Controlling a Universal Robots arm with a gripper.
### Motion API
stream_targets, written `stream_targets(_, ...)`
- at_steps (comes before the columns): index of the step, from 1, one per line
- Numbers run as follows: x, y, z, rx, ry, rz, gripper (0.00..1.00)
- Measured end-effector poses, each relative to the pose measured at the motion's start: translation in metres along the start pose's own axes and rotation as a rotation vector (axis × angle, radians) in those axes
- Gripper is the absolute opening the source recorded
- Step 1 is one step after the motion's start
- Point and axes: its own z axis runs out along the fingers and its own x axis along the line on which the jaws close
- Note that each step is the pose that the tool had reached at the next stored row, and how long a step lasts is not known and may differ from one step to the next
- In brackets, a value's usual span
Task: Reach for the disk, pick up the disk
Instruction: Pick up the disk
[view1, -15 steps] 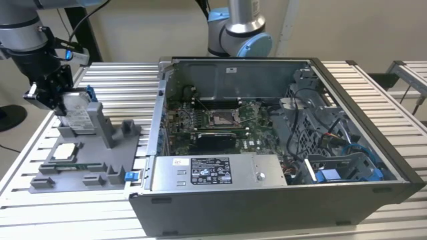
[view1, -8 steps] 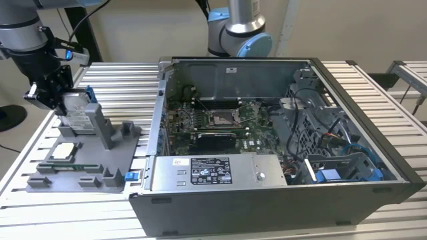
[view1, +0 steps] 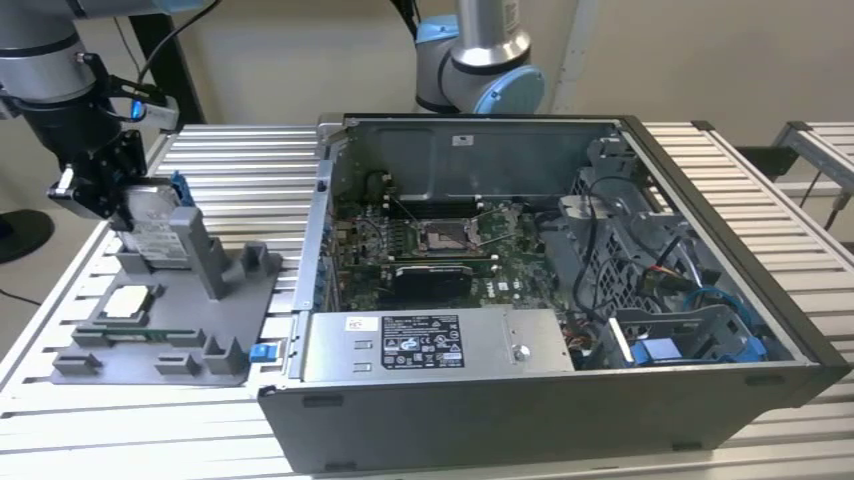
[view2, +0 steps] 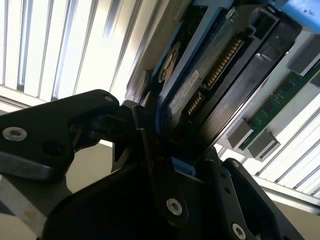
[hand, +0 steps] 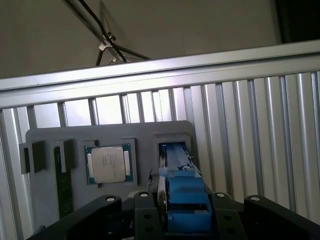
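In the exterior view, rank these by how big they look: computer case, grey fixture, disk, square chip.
1. computer case, by far the largest
2. grey fixture
3. disk, seen at an angle, yet clearly bigger than the chip
4. square chip, the smallest

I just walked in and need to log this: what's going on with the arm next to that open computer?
The robot arm's gripper is down at the grey fixture on the slatted table, beside the open computer case. It is closed on the disk, which stands on edge in the fixture. In the first wrist view the gripper's fingers sit on either side of the disk's blue rail. The disk does not look lifted clear of the fixture yet.
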Motion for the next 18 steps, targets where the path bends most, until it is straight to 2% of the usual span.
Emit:
stream_targets(9,0.0000,0.0001,-0.0036,0.0000,0.0000,0.000,0.00)
stream_targets(18,-0.0002,0.0004,-0.0196,0.0000,0.0000,0.000,0.00)
